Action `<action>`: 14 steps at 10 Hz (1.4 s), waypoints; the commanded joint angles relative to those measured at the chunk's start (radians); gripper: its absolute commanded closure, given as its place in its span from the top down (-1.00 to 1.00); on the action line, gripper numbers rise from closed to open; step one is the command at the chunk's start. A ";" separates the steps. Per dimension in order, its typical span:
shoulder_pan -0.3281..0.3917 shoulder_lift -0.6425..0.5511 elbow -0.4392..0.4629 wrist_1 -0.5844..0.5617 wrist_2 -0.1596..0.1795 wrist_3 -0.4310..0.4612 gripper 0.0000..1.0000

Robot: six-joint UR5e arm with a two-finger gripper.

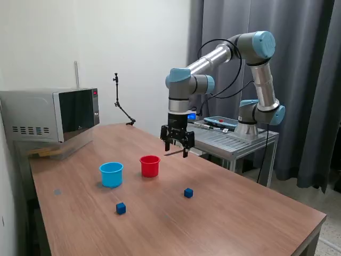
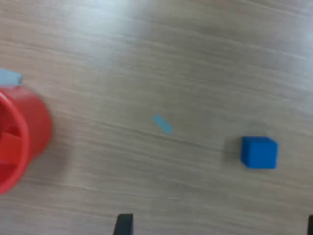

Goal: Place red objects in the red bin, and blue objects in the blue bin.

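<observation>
1. Two dark blue cubes lie bare on the wooden table [image 1: 256, 202], one [image 1: 121, 208] in front of the blue bin [image 1: 111, 174], the other [image 1: 188, 192] toward the exterior view's right, well apart from both cups.
2. Red bin [image 1: 149, 166] stands upright just beside the blue bin, on its right in the exterior view; no red cubes sit loose on the table, and the wrist view shows red shapes inside the red bin [image 2: 19, 142], apparently the cubes.
3. Tool [image 1: 178, 149] hangs above the table to the right of the red bin, fingers spread and holding nothing.
4. Wrist view places one blue cube [image 2: 259, 152] near the tool's dark fingertips, with a small pale blue scrap [image 2: 162, 123] between cube and red bin.
5. Risks ahead: a descent off-centre could nudge the small cube aside rather than pinch it; a carry passing low could clip the red bin's rim and tip it; the cups' closeness invites a drop into the wrong one.
</observation>
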 commanded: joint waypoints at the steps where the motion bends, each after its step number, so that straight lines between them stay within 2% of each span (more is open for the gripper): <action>1: 0.045 0.000 0.004 0.006 0.001 -0.003 1.00; 5: 0.105 -0.016 0.010 0.004 0.004 0.009 1.00; 11: 0.106 -0.020 0.024 0.001 0.007 0.016 1.00; 13: 0.106 -0.014 0.038 -0.010 0.042 0.014 1.00; 14: 0.106 -0.005 0.048 -0.014 0.042 0.014 1.00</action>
